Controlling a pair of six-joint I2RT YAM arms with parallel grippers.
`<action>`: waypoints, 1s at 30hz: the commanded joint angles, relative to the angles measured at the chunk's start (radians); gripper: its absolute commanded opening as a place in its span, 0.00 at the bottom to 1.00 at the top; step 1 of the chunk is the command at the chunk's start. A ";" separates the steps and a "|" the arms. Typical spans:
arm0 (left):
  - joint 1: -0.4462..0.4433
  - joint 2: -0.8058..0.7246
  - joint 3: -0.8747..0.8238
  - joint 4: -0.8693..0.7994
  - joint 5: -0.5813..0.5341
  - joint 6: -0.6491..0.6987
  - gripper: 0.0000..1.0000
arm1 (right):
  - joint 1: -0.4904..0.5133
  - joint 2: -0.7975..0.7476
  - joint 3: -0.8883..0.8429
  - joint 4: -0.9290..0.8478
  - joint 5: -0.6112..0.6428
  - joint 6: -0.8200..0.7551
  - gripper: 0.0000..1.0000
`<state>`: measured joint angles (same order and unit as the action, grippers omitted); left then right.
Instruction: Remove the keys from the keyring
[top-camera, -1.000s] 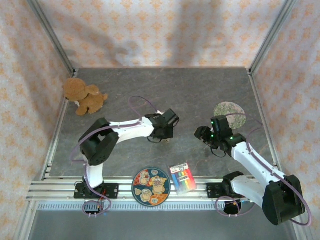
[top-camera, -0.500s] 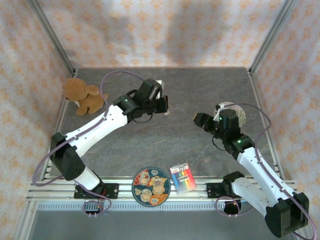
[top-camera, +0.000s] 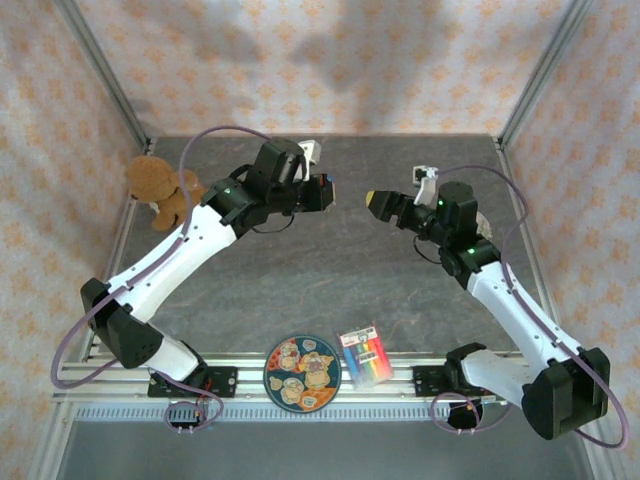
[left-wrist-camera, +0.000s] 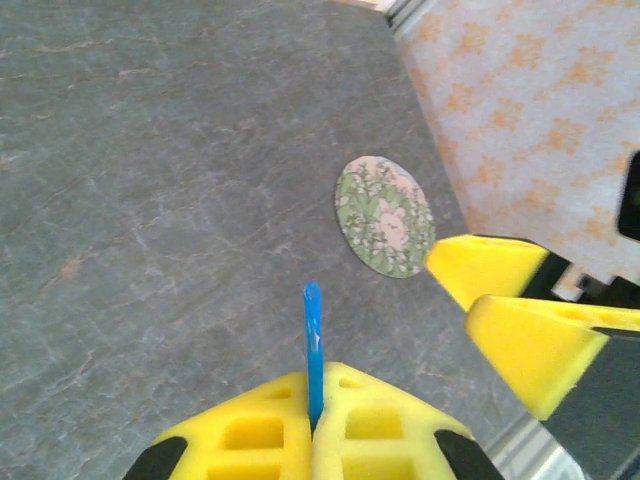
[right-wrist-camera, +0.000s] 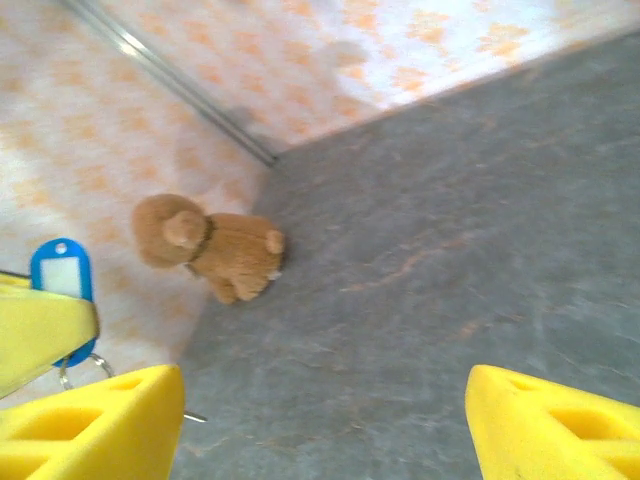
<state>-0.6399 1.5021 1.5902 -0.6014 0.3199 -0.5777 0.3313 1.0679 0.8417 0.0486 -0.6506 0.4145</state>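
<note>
left gripper (left-wrist-camera: 313, 388): shut tight on the blue key tag (left-wrist-camera: 313, 335), held edge-on at the bottom centre of the left wrist view.
right gripper (right-wrist-camera: 325, 395): fingers spread wide, nothing held; faced toward the left one in the upper middle of the top view.
keys (right-wrist-camera: 76, 372): thin metal bits hung under the tag at the left edge of the right wrist view; single keys cannot be made out.
risk 1: target is tiny and free to swing, so it could be missed, or the tag pinched instead.
risk 2: tag is gripped thinly; under a pull it could be slipped out and the bunch dropped onto the table (top-camera: 330, 290).
</note>
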 joint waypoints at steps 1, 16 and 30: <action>0.020 -0.034 0.056 0.003 0.064 -0.019 0.00 | 0.006 0.013 0.002 0.201 -0.142 0.038 0.74; 0.032 -0.078 0.068 0.106 0.187 -0.127 0.00 | 0.127 0.023 -0.028 0.485 -0.210 0.021 0.78; 0.035 -0.101 0.027 0.226 0.278 -0.217 0.00 | 0.186 0.089 0.029 0.558 -0.239 0.052 0.75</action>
<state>-0.6140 1.4349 1.6260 -0.4366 0.5636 -0.7654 0.5102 1.1595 0.8215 0.5255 -0.8650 0.4686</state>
